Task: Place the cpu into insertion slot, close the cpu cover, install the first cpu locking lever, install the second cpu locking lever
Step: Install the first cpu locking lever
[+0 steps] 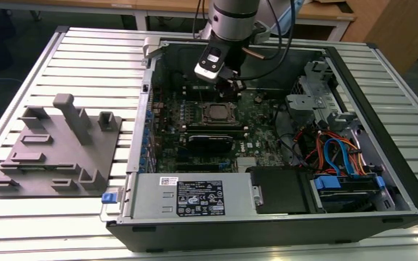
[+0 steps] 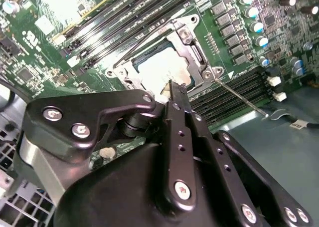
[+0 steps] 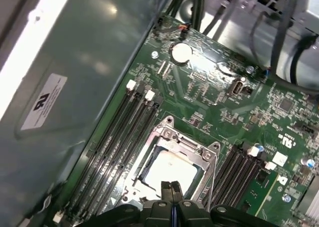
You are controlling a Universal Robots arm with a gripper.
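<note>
Inside the open computer case, the cpu (image 1: 217,112) lies flat in its socket on the green motherboard. Its dull silver top (image 3: 172,171) shows through the square window of the cpu cover (image 3: 202,154), which lies down over it. In the second wrist view the cpu (image 2: 158,67) and the cover (image 2: 193,48) appear again, and a thin metal lever (image 2: 240,98) juts out from one corner of the socket, over the memory slots. My gripper (image 1: 228,87) hangs just above the socket's edge. Its fingertips (image 3: 172,188) are pressed together with nothing between them.
The black case walls (image 1: 383,103) enclose the board. Cables and a drive cage (image 1: 339,152) fill the exterior view's right; the power supply (image 1: 194,196) sits at the front. A grey fixture plate (image 1: 56,147) with upright posts lies on the slatted table at the exterior view's left.
</note>
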